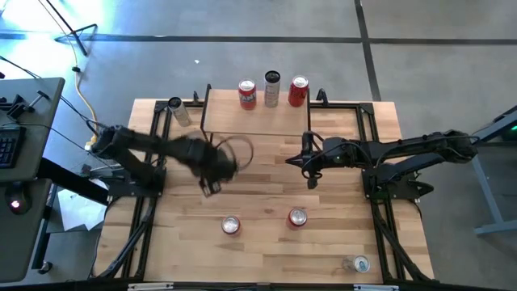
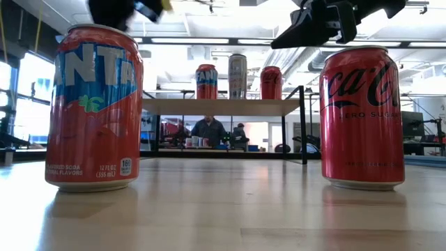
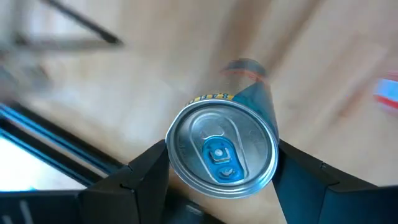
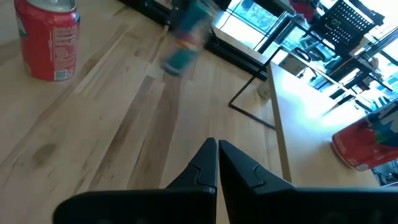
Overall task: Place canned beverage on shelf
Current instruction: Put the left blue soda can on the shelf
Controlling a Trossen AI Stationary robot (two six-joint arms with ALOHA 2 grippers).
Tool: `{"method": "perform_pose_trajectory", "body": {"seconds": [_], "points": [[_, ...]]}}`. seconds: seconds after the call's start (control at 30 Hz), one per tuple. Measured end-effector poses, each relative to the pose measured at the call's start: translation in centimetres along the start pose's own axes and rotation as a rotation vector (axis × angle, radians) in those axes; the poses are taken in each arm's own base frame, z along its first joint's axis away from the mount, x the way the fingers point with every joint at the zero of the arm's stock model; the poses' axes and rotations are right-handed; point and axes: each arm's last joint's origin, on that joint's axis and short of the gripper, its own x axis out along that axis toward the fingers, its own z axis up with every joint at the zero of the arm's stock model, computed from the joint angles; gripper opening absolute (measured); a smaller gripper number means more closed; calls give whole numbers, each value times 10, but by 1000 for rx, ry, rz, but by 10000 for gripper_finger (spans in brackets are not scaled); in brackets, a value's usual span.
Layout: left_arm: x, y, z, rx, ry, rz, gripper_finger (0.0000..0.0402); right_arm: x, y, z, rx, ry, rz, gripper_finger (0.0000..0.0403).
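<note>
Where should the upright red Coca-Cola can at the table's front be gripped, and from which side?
Grip the red cylindrical Coca-Cola can across its smooth round side wall near mid-height, probably coming in level from the rear. It stands upright and nothing touches it; the orange-and-blue Fanta can stands well apart. The right gripper, shut above the table's middle, looks nearest and would have to open first.

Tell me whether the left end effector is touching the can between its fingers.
Touching. The left wrist view shows both dark fingers pressed against the sides of the can, leaving no gap.
</note>
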Motion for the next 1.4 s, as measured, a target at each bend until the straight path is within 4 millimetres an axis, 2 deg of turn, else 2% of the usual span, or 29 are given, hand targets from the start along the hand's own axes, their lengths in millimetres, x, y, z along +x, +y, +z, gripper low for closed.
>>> {"method": "perform_pose_trajectory", "body": {"seconds": [0.17, 0.3, 0.53, 0.73, 0.9, 1.13, 1.4], "points": [[17, 37, 29, 243, 8, 78, 222, 0, 0, -2, 0, 15, 6, 0], [24, 47, 50, 395, -80, 91, 222, 0, 0, -2, 0, 14, 6, 0], [38, 32, 74, 657, -177, 92, 222, 0, 0, -1, 26, 6, 2, 0], [53, 14, 83, 772, -166, 67, 222, 0, -2, 2, 6, -23, -14, 0], [60, 8, 87, 743, -143, 56, 225, 0, -4, 5, 1, -58, -35, 0], [62, 2, 86, 734, -141, 57, 291, 0, -3, 4, 26, -50, -29, 0], [59, 0, 82, 695, -139, 69, 300, 0, -4, 5, 33, -59, -34, 0]]}}
